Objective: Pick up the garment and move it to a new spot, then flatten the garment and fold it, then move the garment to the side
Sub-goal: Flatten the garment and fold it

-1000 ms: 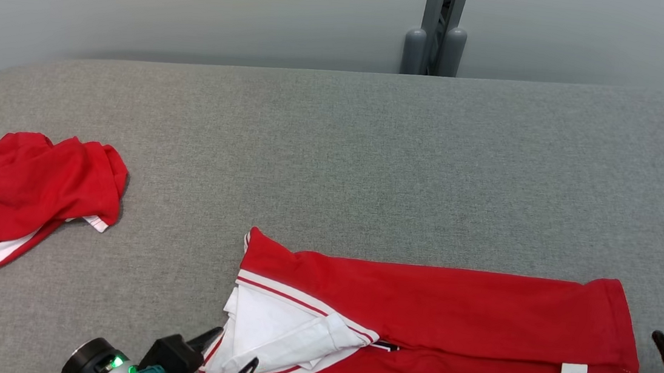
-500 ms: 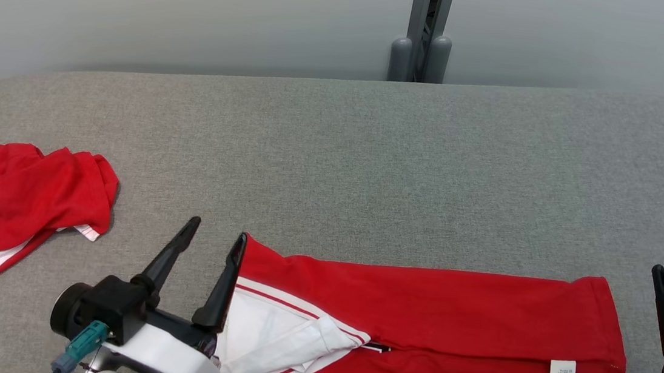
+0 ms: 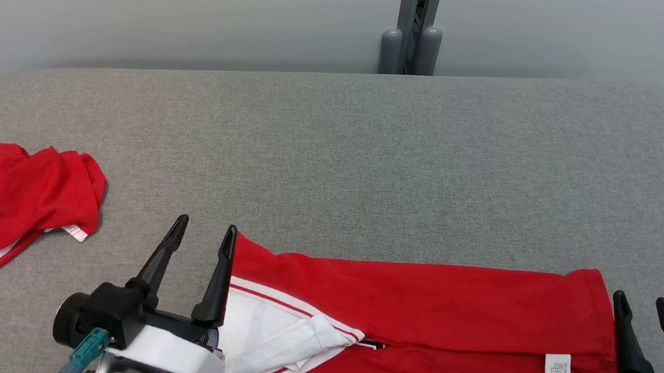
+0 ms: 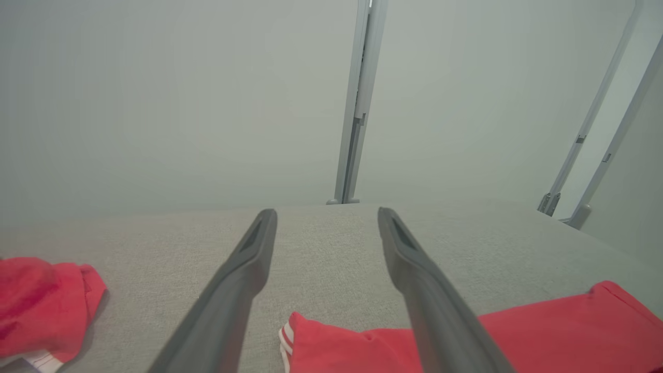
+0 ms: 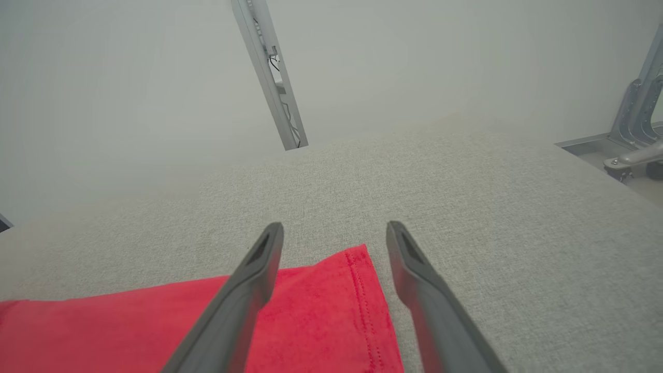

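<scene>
The folded red garment [image 3: 418, 298] lay flat along the near edge of the grey fabric-covered table [image 3: 371, 154], a long band running left to right in the head view. At its left end a white collar [image 3: 269, 333] with red stripes was turned open, and a small white care label [image 3: 557, 369] sat near its right end, close to a seam. The left fingers [image 3: 159, 255] stood wide apart and empty, pointing away from the robot. The inner one rose right against the garment's left corner, while the outer one stood over bare table. In the left wrist view that striped corner lay low down between the two fingers, and whether either one touched the cloth could not be told. The right fingers [image 3: 627, 331] were likewise spread wide and held nothing, set at the garment's right end. The right wrist view showed the hemmed corner lying between them, one finger over the red cloth and the other over bare table. A second red garment [image 3: 14, 198], crumpled and edged with a white band, lay well apart at the table's left side. Behind the table a grey post [image 3: 411, 29] rose against a pale wall [image 3: 142, 4].
</scene>
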Available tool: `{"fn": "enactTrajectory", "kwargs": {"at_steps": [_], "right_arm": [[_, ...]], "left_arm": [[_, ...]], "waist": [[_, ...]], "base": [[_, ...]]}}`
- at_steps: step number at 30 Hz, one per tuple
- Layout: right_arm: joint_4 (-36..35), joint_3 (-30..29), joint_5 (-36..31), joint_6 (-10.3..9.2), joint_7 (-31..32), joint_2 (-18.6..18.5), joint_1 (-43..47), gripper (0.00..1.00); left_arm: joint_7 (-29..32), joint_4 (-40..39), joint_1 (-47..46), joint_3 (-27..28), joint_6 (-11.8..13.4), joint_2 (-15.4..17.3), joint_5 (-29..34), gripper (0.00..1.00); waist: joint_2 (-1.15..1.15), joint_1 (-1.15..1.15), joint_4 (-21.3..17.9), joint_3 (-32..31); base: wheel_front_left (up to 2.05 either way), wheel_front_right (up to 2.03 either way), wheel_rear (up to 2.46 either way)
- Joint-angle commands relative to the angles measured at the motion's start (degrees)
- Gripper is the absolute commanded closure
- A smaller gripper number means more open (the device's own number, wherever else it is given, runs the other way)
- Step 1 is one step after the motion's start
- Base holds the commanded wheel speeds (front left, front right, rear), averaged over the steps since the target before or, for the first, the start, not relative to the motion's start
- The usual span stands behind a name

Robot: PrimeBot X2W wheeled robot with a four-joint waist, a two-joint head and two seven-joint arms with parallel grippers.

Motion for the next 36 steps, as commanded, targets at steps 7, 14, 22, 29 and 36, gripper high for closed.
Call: {"fn": "enactTrajectory", "kwargs": {"at_steps": [7, 14, 22, 29, 36], "right_arm": [[4.07, -0.31, 0.76, -0.02, 0.26, 0.52, 0.04, 0.0], [9.74, -0.09, 3.24, -0.02, 0.18, 1.74, -0.84, 0.0], [15.44, 0.56, 8.51, -0.02, 0.23, 2.91, -2.84, 0.0], [19.99, 3.26, 11.17, -0.02, 0.34, 2.84, -4.67, 0.0], [21.69, 7.55, 14.03, -0.02, 0.4, 3.03, -5.73, 0.0]], "left_arm": [[-0.19, 1.06, 0.89, 3.92, -3.35, -2.32, 4.45, 0.0], [-0.19, 1.44, 0.96, 4.82, -5.11, -3.5, 6.36, 0.0], [-0.2, 1.5, 0.74, 5.18, -6.11, -3.99, 7.8, 0.0], [-0.2, 1.38, -0.01, 5.68, -6.59, -4.24, 8.3, 0.0], [-0.2, 1.57, -0.41, 6.02, -6.8, -4.36, 8.65, 0.0]], "waist": [[0.0, 0.0, 0.43, 0.43], [0.0, 0.0, 1.11, 0.61], [0.0, 0.0, 1.87, 1.45], [0.0, 0.0, 2.53, 2.3], [0.0, 0.0, 2.74, 2.82]], "base": [[0.0, 0.0, 0.0], [0.0, 0.0, 0.0], [0.0, 0.0, 0.0], [0.0, 0.0, 0.0], [0.0, 0.0, 0.0]]}}
